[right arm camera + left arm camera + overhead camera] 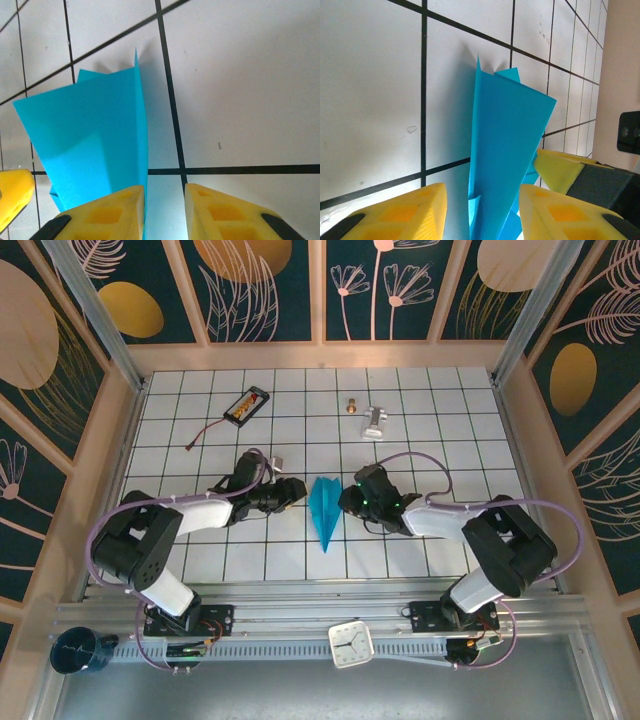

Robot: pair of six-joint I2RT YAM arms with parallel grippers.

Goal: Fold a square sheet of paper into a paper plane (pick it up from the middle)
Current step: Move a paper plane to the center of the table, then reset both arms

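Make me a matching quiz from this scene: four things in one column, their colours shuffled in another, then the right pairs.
Things:
1 plane
2 battery pack
3 clock
4 metal piece

Colours:
A silver
B white
C teal-blue
D black

Pairs: 1-C, 2-D, 3-B, 4-A

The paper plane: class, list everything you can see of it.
The paper plane is a slim dart of thin, plain teal-blue paper, folded in crisp layers. It lies on the white gridded table, point toward the near edge, wider tail toward the far side, its upper flaps lifting off the surface. The left gripper and right gripper straddle it from either side with jaws parted; whether any finger touches the paper cannot be told.
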